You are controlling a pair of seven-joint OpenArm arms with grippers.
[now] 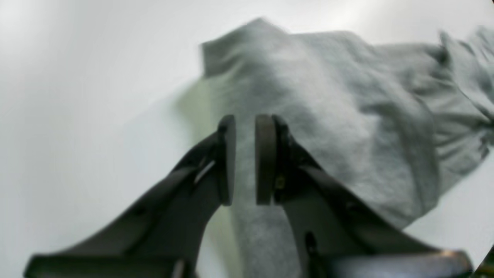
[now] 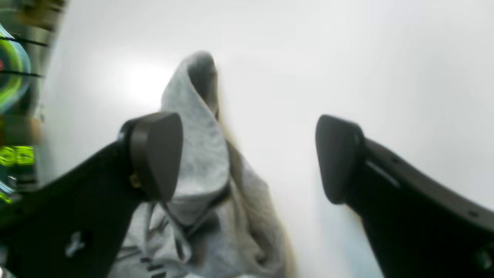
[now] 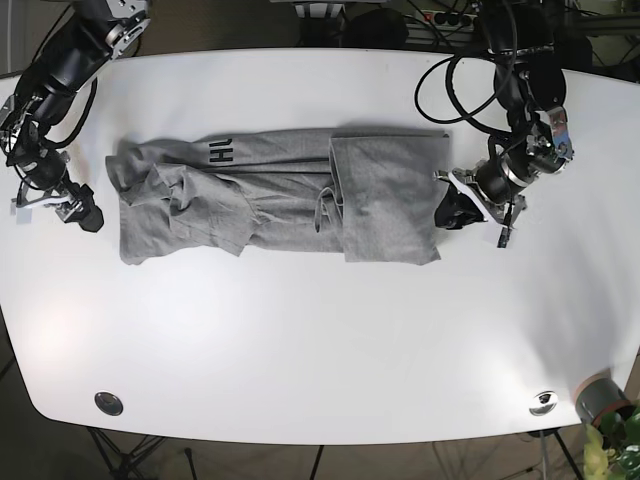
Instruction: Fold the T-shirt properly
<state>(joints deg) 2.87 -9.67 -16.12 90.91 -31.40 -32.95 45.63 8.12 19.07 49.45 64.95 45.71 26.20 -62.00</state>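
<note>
The grey T-shirt [image 3: 270, 195] lies lengthwise across the white table [image 3: 300, 340], its right end folded over into a flat rectangle [image 3: 385, 200]. At that right edge my left gripper [image 3: 447, 208] hovers over the cloth. In the left wrist view its pads [image 1: 246, 154] stand a narrow gap apart, and the grey T-shirt [image 1: 328, 116] lies below that gap. My right gripper [image 3: 85, 215] is just left of the shirt's crumpled sleeve end. It is wide open [image 2: 247, 158], with a raised fold of shirt [image 2: 200, 154] beside its left finger [image 2: 154, 154], not held.
Black cables [image 3: 470, 90] loop over the table's back right near the left arm. Two round metal fittings [image 3: 108, 403] [image 3: 543, 402] sit near the front edge. A cup [image 3: 600, 398] stands off the front right corner.
</note>
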